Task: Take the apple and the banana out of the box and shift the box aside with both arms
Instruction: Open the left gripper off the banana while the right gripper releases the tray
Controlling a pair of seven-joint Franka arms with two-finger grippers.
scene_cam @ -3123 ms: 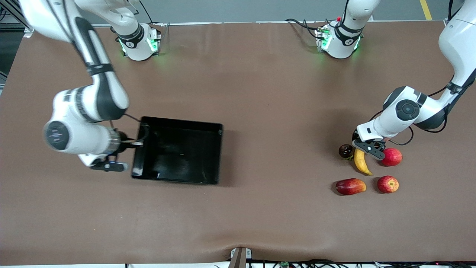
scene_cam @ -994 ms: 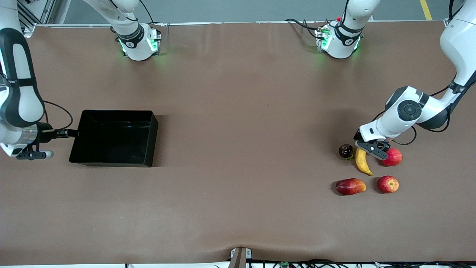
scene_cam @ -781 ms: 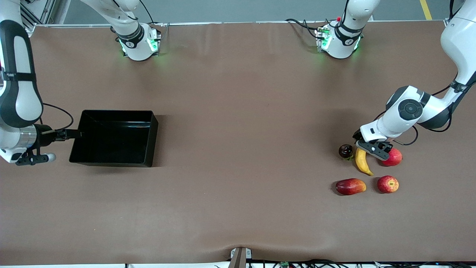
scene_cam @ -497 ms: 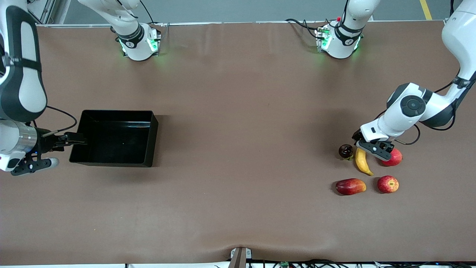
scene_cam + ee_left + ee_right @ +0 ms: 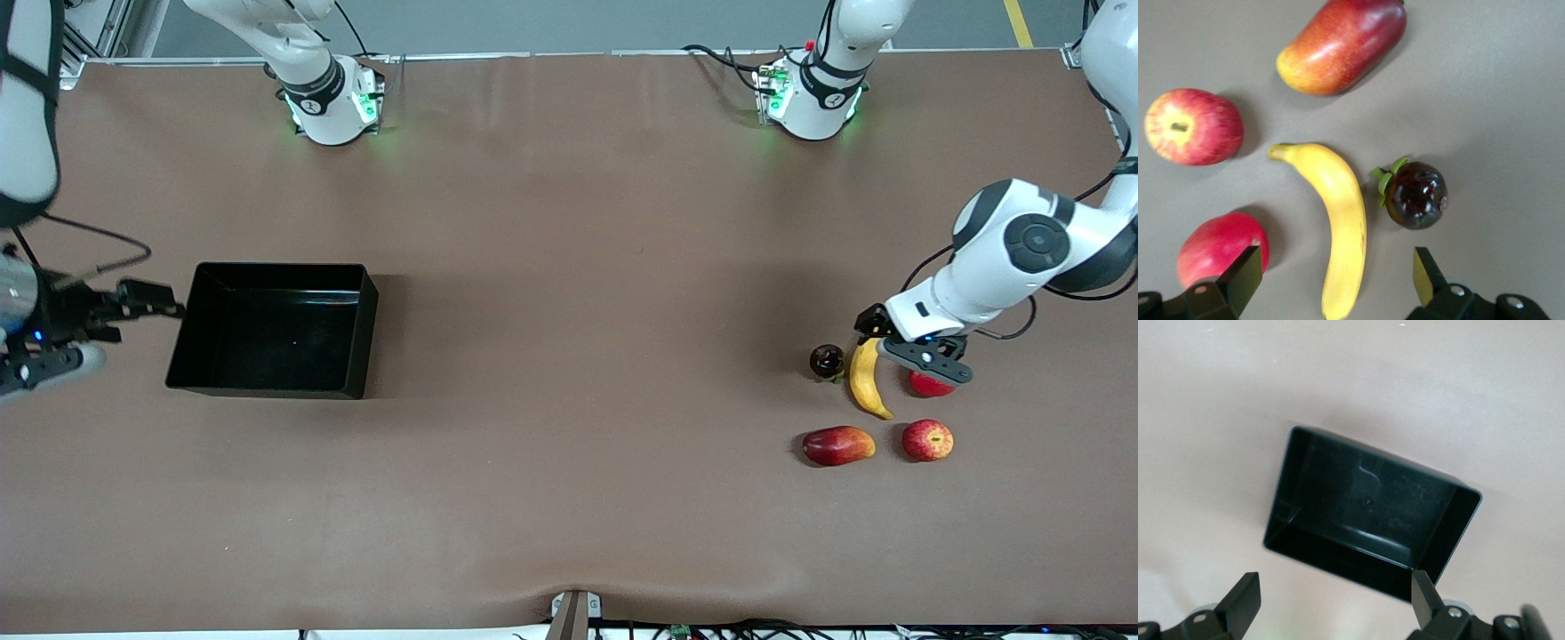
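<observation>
The left gripper (image 5: 1331, 283) hovers with jaws open over the banana (image 5: 1335, 220), holding nothing. The right gripper (image 5: 1335, 600), jaws open and empty, hangs just beside the black tray (image 5: 271, 329) on the tabletop (image 5: 578, 356).

I see even, bright overhead light across table (image 5: 569, 498); soft short shadows under fruit and beside box (image 5: 271, 329). Box interior glossy, faint pale reflections in my right wrist view, which looks washed out, pinkish. Banana (image 5: 1338, 220) sharp in my left wrist view, colours rich. Right arm (image 5: 27, 107) at front view edge smeared by motion blur. Green glow at both bases.
</observation>
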